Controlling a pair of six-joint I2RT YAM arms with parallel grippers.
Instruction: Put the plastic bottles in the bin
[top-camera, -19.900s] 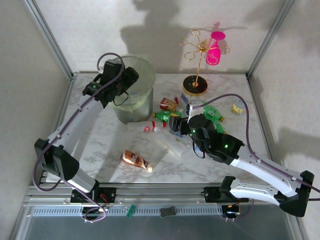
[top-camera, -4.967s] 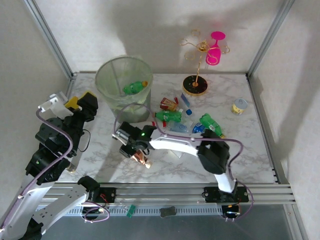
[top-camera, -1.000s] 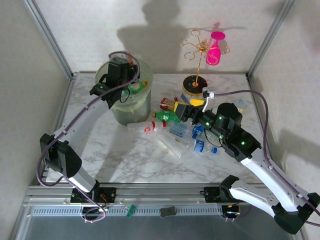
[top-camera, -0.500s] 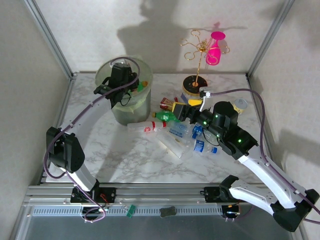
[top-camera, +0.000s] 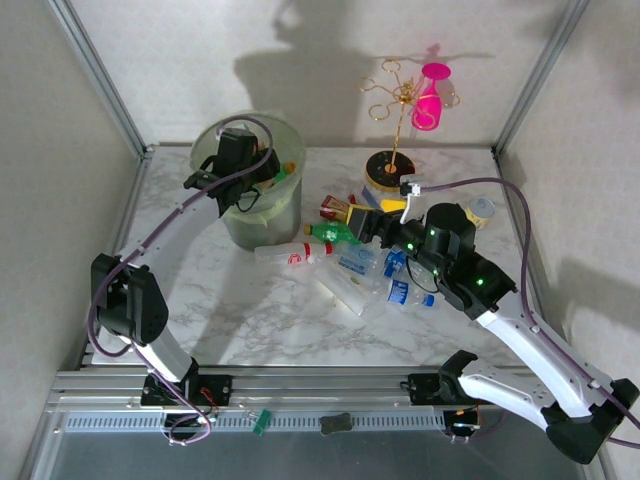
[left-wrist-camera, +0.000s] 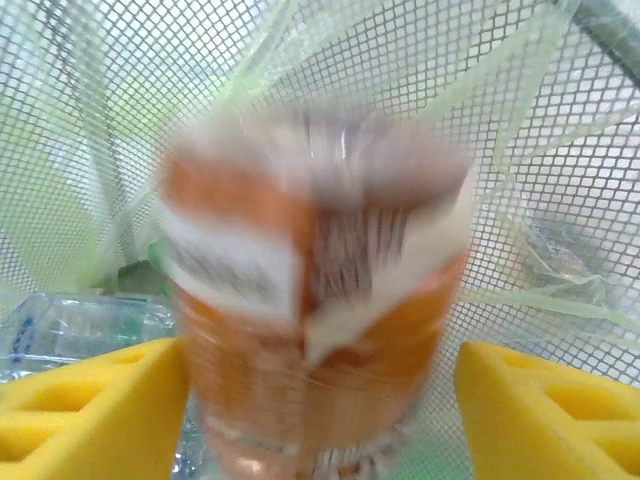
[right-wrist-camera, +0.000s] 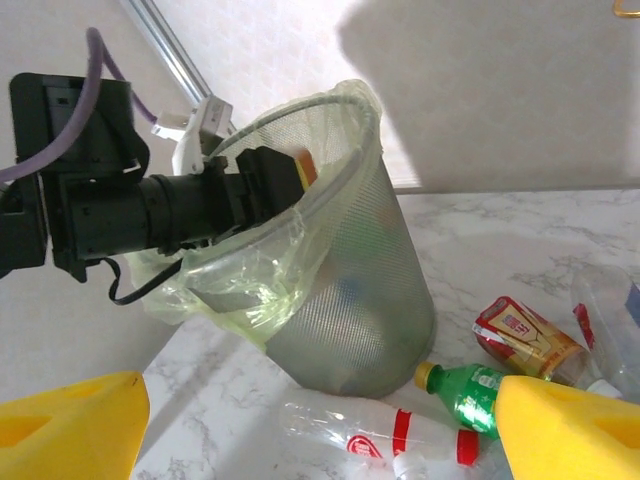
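Left fingers (left-wrist-camera: 90, 400) released, set wider than the orange bottle (left-wrist-camera: 310, 300), gap on its right. Bottle is blurred, long axis along the fingers, inside the bin (right-wrist-camera: 370, 280). Right fingers (right-wrist-camera: 70, 420) spread, empty, nearer the green bottle (right-wrist-camera: 470, 390) lying crosswise on the desk (right-wrist-camera: 230, 420), lower right.

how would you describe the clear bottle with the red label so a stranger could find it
Find the big mesh bin with the pale liner, far left on the table. In front of its base a clear bottle lies on its side. Unlike the green bottle to its right, it is colourless with red label bands.
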